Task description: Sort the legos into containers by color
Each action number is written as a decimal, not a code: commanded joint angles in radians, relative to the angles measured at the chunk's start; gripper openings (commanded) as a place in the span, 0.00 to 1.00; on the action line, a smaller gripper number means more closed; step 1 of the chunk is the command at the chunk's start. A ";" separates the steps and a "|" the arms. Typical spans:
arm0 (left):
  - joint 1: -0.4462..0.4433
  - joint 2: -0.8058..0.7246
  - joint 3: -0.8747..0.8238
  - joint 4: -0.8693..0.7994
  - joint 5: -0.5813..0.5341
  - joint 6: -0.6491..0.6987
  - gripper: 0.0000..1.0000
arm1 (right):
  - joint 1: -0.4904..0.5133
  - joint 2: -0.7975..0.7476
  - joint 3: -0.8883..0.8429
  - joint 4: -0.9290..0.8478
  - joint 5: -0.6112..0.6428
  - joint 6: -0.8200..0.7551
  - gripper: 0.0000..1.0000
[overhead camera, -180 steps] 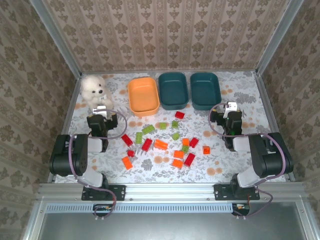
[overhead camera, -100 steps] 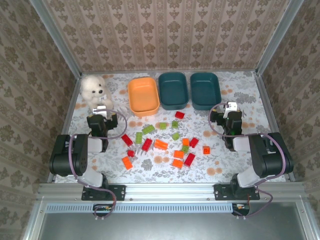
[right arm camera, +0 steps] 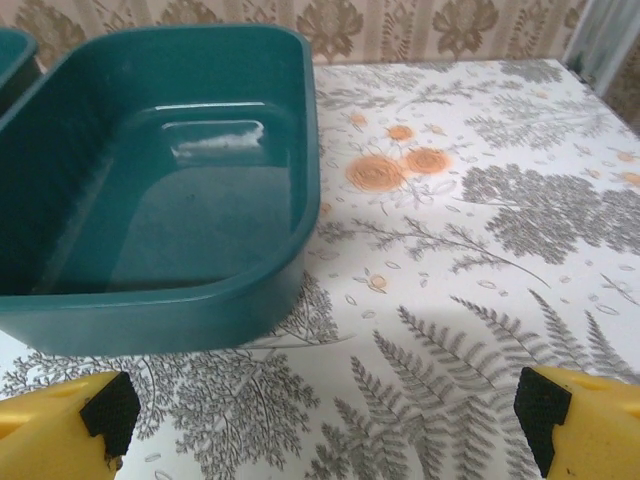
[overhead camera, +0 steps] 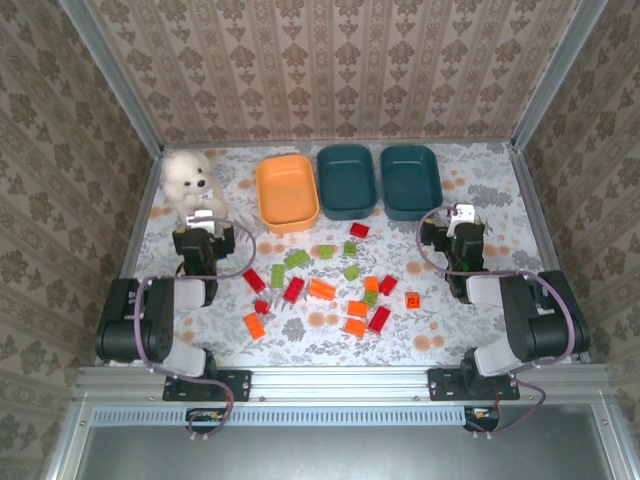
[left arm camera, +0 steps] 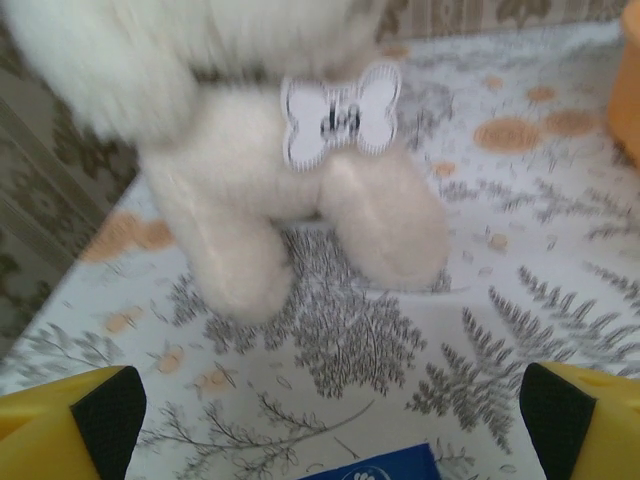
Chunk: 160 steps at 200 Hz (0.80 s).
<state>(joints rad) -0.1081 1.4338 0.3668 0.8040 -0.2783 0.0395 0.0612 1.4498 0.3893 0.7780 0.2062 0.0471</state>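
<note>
Red (overhead camera: 254, 280), lime green (overhead camera: 296, 259) and orange (overhead camera: 321, 290) legos lie scattered on the table's middle. Behind them stand the containers in a row: an orange tub (overhead camera: 287, 192) and two dark teal tubs (overhead camera: 346, 180) (overhead camera: 410, 180), all without bricks. My left gripper (overhead camera: 205, 222) rests left of the bricks, open, facing the plush; in its wrist view the left gripper (left arm camera: 330, 420) holds nothing. My right gripper (overhead camera: 462, 218) rests right of the bricks, open. In the right wrist view, the right gripper (right arm camera: 320, 410) faces the near right corner of a teal tub (right arm camera: 150, 320).
A white plush toy (overhead camera: 188, 180) sits at the back left, and the plush (left arm camera: 300, 180) is close ahead of my left fingers (left arm camera: 108, 410). A blue packet (left arm camera: 390, 465) lies on the cloth just below them. Metal frame posts and patterned walls enclose the table (overhead camera: 480, 170).
The left arm's lower body has shifted slightly to the left. Both grippers, the bricks and the tubs stay where they were.
</note>
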 commanded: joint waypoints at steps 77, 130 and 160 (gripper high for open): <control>-0.389 -0.675 0.278 -0.779 -0.429 -0.109 1.00 | 0.149 -0.432 0.834 -1.323 0.225 0.472 1.00; -0.266 -0.645 0.529 -1.335 0.060 -0.663 1.00 | 0.268 -0.355 0.968 -1.875 0.023 0.490 0.90; -0.340 -0.569 0.589 -1.426 0.304 -0.598 1.00 | 0.446 -0.328 0.876 -2.053 -0.039 0.568 0.82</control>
<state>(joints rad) -0.4004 0.8120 0.9115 -0.4541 -0.2714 -0.5350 0.4068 1.1191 1.3285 -0.9379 0.2531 0.5190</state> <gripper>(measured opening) 0.999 0.859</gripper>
